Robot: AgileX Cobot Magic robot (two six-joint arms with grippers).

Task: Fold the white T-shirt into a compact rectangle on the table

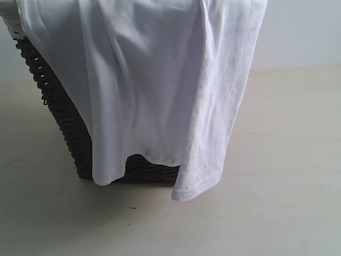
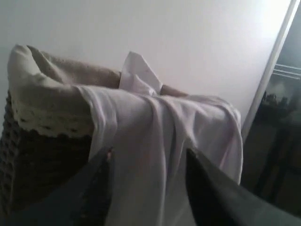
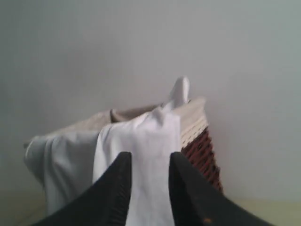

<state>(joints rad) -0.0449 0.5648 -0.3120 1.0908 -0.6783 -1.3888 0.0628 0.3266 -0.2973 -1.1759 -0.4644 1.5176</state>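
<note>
1. a smooth, pale beige surface lies under a plain pale wall.
2. left gripper: dark jaws spread wide, holding nothing.
3. right gripper: jaws parted more narrowly, gripping nothing.
4. the white t-shirt drapes over the rim of the dark wicker basket, long axis hanging downward, hem near the surface; soft, creased cloth.
5. the cream liner is lace-edged.

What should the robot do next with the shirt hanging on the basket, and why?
Probably ease the left pincer and right pincer forward to pinch the white T-shirt near the basket rim. It drapes over the basket, not flat on the table, and both pincers are open, holding nothing.
</note>
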